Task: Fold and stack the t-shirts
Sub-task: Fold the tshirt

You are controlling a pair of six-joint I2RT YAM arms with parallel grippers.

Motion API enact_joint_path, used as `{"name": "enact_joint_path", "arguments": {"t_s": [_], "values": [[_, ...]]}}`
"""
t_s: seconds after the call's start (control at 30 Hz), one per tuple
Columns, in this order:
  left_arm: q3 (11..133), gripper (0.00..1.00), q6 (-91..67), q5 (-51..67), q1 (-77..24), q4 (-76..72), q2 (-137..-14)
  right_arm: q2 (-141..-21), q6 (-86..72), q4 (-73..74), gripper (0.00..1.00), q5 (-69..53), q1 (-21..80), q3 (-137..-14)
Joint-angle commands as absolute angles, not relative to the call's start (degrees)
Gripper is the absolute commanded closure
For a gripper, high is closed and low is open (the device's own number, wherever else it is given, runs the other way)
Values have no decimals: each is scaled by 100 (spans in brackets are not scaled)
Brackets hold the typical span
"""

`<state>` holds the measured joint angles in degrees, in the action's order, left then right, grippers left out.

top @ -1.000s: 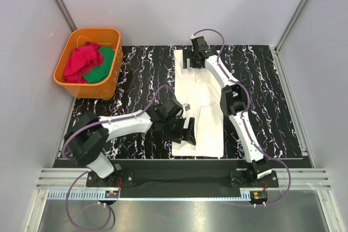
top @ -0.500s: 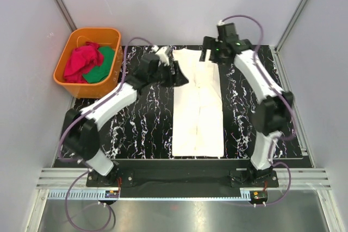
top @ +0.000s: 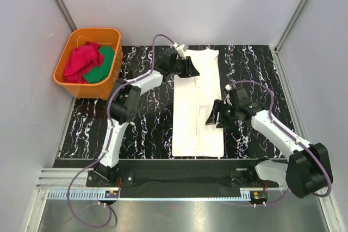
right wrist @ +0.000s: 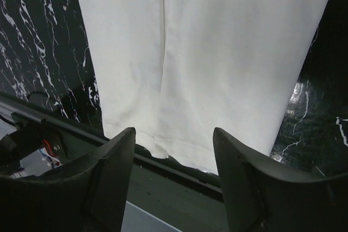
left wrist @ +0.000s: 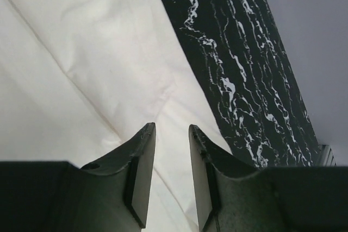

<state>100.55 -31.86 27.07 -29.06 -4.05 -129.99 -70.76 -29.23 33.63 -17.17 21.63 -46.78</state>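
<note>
Lying beneath left pincer (left wrist: 171,134), narrowly parted, and right pincer (right wrist: 174,139), wide, both empty: cream t-shirt (top: 198,101)

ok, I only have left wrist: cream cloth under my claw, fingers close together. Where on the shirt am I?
Observer: The top view puts the left claw over the middle, near the far end, of the cream t-shirt, which lies as one long folded strip.
Operator: Right arm?
Observer: The right claw is at the strip's right edge, on the nearer half, with its jaws wide and nothing between them.
Operator: Other shirts?
Observer: The orange tub, far left, holds red cloth and green cloth.
</note>
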Motion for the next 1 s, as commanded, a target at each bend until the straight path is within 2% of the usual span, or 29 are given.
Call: {"name": "enact_joint_path", "arguments": {"t_s": [0.0, 0.1, 0.27, 0.43, 0.63, 0.77, 0.97], "values": [[10694, 65, -3558, 3286, -2918, -1195, -13463, -6688, -3199, 2418, 34, -2425, 2232, -4212], [10933, 67, -3962, 3462, -2918, -1318, -14000, -6872, -3138, 2364, 32, -2663, 2381, -4087], [11021, 67, -4561, 3384, -2918, -1486, -14474, -7163, -3216, 2330, 32, -2285, 2926, -4113], [11478, 69, -5194, 3542, -2900, -1424, -14941, -7541, -3366, 2259, 42, -2172, 3181, -4131], [11514, 71, -5686, 3542, -2786, -1502, -15179, -7875, -3392, 2285, 44, -2074, 3602, -4034], [11514, 71, -5818, 3577, -2716, -1661, -15231, -8086, -3542, 2294, 58, -1899, 3849, -3990], [11558, 73, -6073, 3691, -2707, -1942, -15363, -8103, -3727, 2145, 56, -1828, 3990, -3893]]}}
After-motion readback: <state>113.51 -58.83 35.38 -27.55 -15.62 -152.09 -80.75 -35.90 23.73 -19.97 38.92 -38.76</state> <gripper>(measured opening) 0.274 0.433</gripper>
